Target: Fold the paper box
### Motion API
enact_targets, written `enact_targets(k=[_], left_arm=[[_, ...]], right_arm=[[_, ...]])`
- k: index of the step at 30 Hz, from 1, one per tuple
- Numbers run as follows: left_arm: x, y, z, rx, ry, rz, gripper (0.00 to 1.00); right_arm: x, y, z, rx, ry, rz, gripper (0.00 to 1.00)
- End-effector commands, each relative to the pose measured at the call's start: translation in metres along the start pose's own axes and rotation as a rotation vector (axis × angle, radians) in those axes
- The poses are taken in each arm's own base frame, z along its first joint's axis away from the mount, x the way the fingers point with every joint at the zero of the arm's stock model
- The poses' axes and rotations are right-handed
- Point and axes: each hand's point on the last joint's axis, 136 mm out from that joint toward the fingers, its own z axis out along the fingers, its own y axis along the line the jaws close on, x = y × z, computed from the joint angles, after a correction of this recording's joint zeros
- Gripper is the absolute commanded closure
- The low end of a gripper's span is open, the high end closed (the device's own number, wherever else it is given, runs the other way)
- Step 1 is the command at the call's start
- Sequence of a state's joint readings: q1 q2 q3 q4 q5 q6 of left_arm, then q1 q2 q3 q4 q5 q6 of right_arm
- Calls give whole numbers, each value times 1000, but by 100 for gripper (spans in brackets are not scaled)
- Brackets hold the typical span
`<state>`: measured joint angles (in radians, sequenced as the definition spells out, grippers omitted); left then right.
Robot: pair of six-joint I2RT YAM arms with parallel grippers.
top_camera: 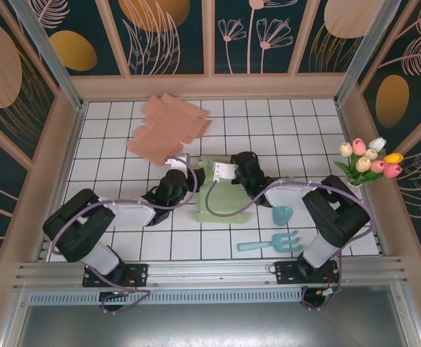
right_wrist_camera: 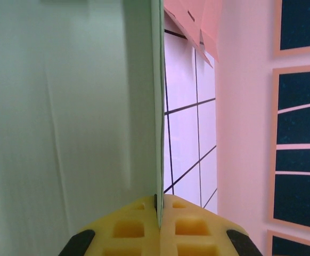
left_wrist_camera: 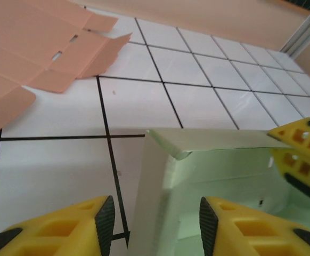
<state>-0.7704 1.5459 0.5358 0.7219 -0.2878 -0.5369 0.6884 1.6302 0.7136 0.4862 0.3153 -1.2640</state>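
Paper box: pale green paper box (top_camera: pixel 225 199) sits on the white tiled table (top_camera: pixel 181 242), near the middle, between the two arms; partly raised, with one side wall upright and a flap bent over its top corner

Left hand: left hand (left_wrist_camera: pixel 156 220) is released; its yellow fingers (left_wrist_camera: pixel 54 229) stand apart, one on each side of the box's upright left wall, with a gap visible on both sides of the wall

Right hand: right hand (right_wrist_camera: pixel 158 210) is clenched on a thin panel of the paper box; the panel's edge runs straight up from between the two yellow fingers (right_wrist_camera: pixel 189 229); seen from the left wrist, it pinches the box at its far right side

Pink cardboard: flat, unfolded pink cardboard (top_camera: pixel 168 129) lies toward the back left of the table, apart from the green box

Other things: tulips (top_camera: pixel 370 160) stand at the right edge; a teal shovel (top_camera: pixel 283 215) and a teal rake (top_camera: pixel 272 242) lie near the right arm, in front of the box
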Motion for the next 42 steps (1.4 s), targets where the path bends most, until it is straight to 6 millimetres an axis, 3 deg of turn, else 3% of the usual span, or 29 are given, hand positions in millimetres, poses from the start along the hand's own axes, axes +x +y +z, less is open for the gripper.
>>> enact_targets(k=[1, 9, 15, 21, 25, 30, 35, 37, 42], left_arm=[[10, 10, -9, -28, 56, -13, 46], [34, 17, 6, 0, 162, 26, 42], [46, 5, 28, 62, 189, -9, 45], [63, 9, 56, 33, 213, -22, 49], [69, 10, 63, 37, 210, -31, 50], [70, 10, 57, 49, 216, -19, 50], [49, 33, 30, -78, 179, 56, 47], [36, 37, 16, -98, 156, 81, 47], [27, 34, -2, -68, 137, 89, 47]], right_arm=[[5, 3, 1, -20, 37, 37, 100], [0, 6, -3, -32, 19, 47, 100], [-2, 6, -4, -37, 11, 53, 100], [-2, 9, -2, -44, 17, 50, 100], [-1, 11, -1, -49, 18, 50, 100], [0, 14, 0, -60, 19, 51, 100], [3, 14, -1, -61, 20, 54, 100], [2, 13, -1, -59, 16, 57, 100], [0, 12, -4, -57, 9, 63, 100]])
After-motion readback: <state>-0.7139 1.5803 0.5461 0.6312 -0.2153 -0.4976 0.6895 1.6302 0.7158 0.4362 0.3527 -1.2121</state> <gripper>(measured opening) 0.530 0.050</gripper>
